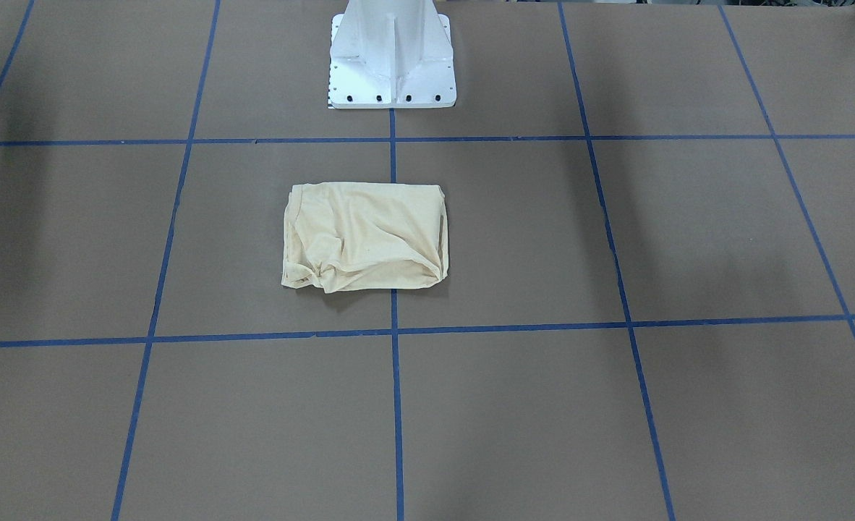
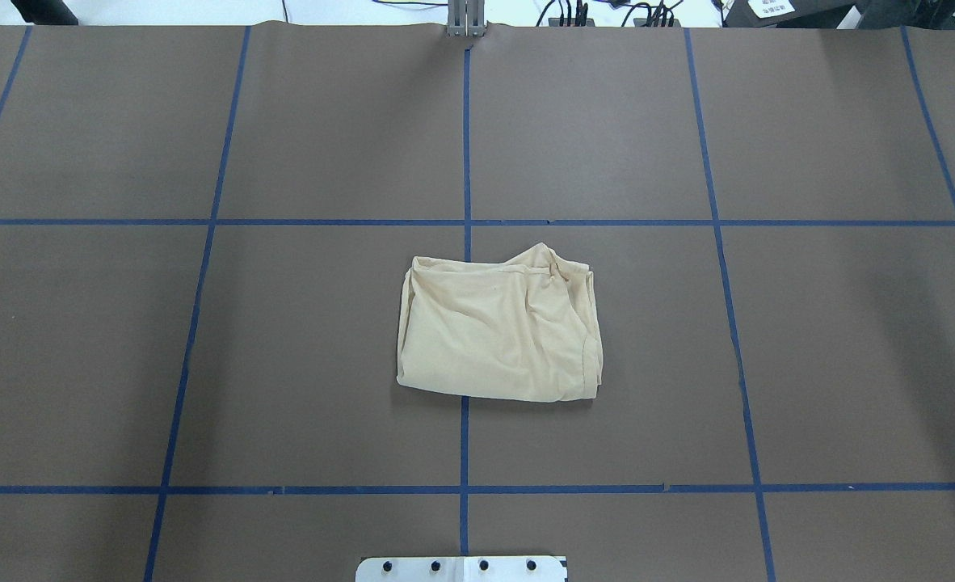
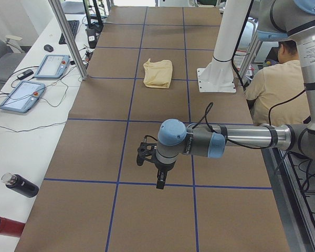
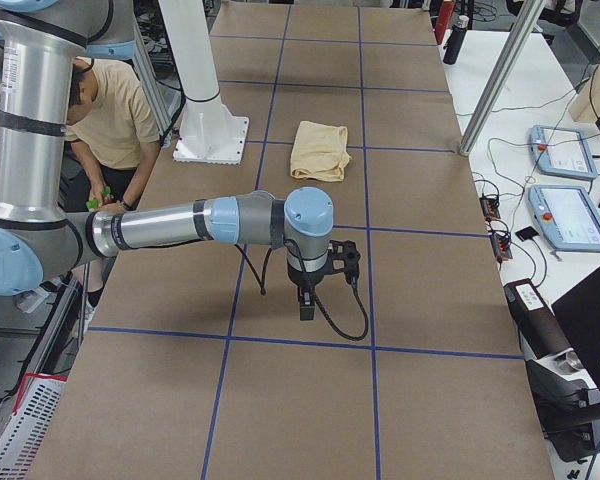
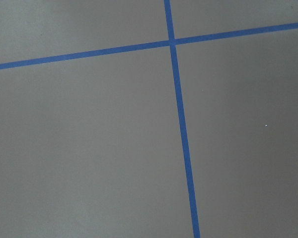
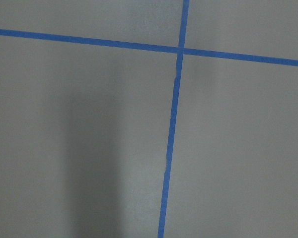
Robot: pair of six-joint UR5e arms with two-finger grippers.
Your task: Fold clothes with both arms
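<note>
wrist cameras close over table (image 5: 89,148)

Folded shirt (image 2: 498,331) on brown table (image 2: 300,356)

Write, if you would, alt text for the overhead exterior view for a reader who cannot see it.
A pale cream-yellow shirt, folded into a rumpled rectangle, lies across the centre blue tape line of a brown gridded table. No arm is in view; a white base plate shows at the bottom edge.

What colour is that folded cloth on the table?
The shirt is pale cream-yellow, no print showing; clearest in the overhead exterior view.
</note>
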